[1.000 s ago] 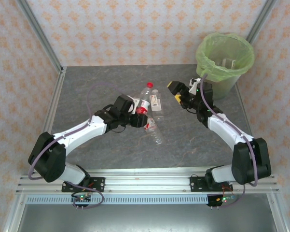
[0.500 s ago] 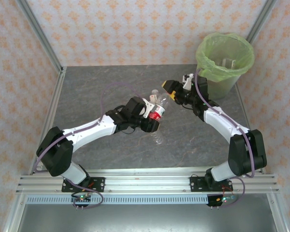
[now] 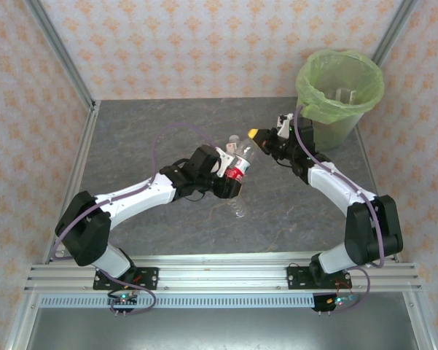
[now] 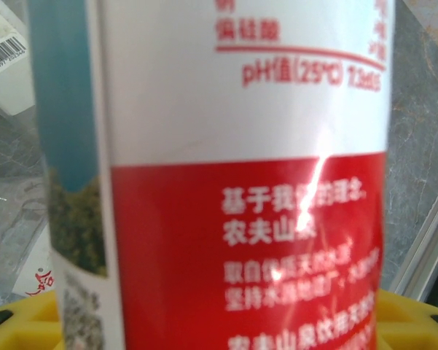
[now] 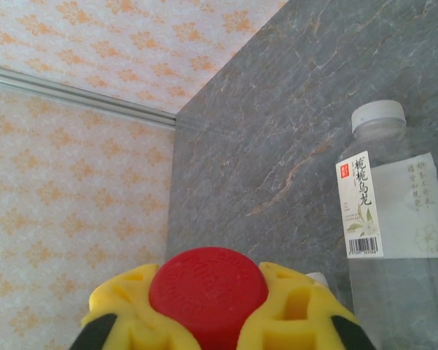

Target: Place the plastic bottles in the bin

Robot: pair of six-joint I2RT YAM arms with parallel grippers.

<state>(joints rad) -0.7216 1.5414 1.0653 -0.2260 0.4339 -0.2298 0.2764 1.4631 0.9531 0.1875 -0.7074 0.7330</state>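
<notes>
The red-labelled bottle [image 4: 240, 182] reads "pH值(25°C)" on its white band and "农夫山泉" in white on the red. The left tool [image 3: 232, 175] clamps it round the middle, that arm stretched from the near left toward the centre of the surface [image 3: 146, 131]. The right tool [image 5: 211, 310], its arm bent in from the near right, is closed on the bottle's red cap [image 5: 208, 284]. The bottle sits tilted between them, left of the green-lined bin [image 3: 310, 95] in the far right corner. Beside it a white-capped bottle [image 5: 390, 219] carries a white label with Chinese writing and a barcode.
</notes>
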